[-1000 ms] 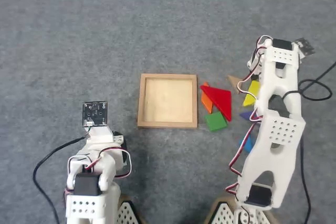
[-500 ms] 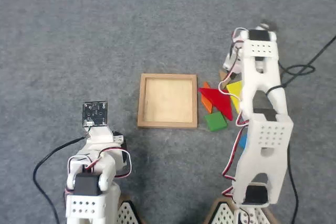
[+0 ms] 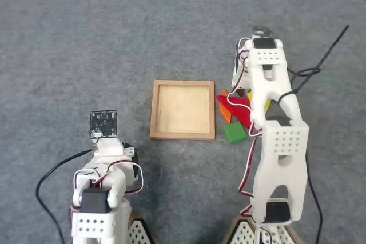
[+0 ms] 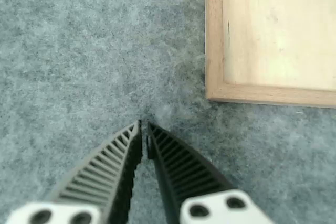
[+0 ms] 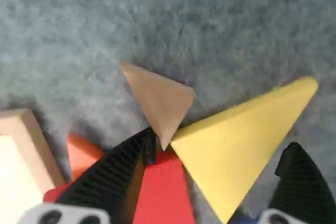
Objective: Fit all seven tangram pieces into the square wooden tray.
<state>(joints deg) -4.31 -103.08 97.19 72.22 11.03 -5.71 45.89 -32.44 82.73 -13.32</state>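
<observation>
The square wooden tray (image 3: 183, 135) lies mid-table with nothing in it. To its right sit a red triangle (image 3: 237, 110), an orange piece (image 3: 225, 114) and a green square (image 3: 234, 132). My right arm (image 3: 277, 141) stretches over these pieces. In the right wrist view my right gripper (image 5: 220, 148) is open, its fingers either side of a yellow triangle (image 5: 241, 145). A tan triangle (image 5: 160, 100) lies just beyond, touching the red triangle (image 5: 163, 192). My left gripper (image 4: 143, 125) is shut, low over the carpet near a tray corner (image 4: 215, 90).
Grey carpet covers the whole table. A sliver of a blue piece (image 3: 260, 155) shows beside the right arm. The left arm (image 3: 103, 170) rests folded near the front edge, left of the tray. A black cable (image 3: 320, 64) trails off behind the right arm.
The right arm has swung left toward the tray and now covers most of the pieces on the right. The yellow triangle has shifted left with it. The left arm has stayed still.
</observation>
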